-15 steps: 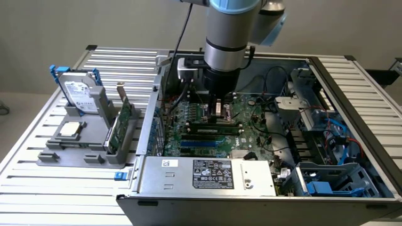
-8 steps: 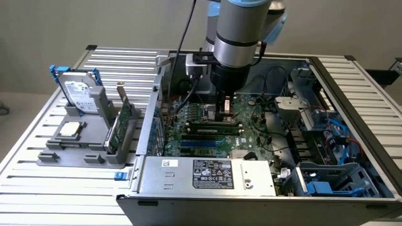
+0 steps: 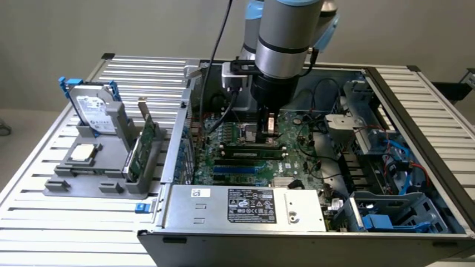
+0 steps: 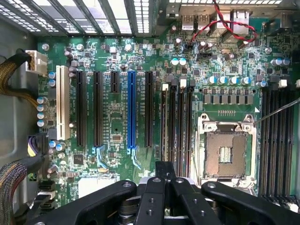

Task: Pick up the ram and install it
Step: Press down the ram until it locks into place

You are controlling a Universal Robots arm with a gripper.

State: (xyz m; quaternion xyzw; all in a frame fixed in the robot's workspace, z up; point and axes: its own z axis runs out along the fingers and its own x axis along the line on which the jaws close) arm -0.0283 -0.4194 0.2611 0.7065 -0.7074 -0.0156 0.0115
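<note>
My gripper (image 3: 270,133) reaches down into the open computer case, over the black memory slots of the motherboard (image 3: 297,161). In the wrist view its fingers (image 4: 161,168) are pressed together with nothing visible between them. The ram looks like the thin, dark, green-edged strip (image 3: 250,146) standing in the slot right under the fingertips. In the wrist view this strip (image 4: 162,126) runs straight away from them. Whether the fingertips touch it is hidden.
A grey holder (image 3: 82,183) on the exterior view's left carries a hard drive (image 3: 95,108), a green expansion card (image 3: 144,146) and a processor chip (image 3: 83,151). The power supply (image 3: 245,206) sits at the case front. Cables (image 4: 229,26) and the processor socket (image 4: 226,152) flank the slots.
</note>
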